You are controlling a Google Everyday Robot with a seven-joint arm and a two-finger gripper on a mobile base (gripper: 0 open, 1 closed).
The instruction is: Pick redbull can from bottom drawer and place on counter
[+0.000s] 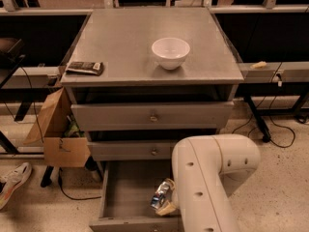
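One redbull can point(161, 195) tilted in bottom drawer point(126, 190), against pincer point(167, 207).

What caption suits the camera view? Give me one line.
Robot gripper down in the open bottom drawer at the redbull can; white bowl and dark packet sit on the counter.
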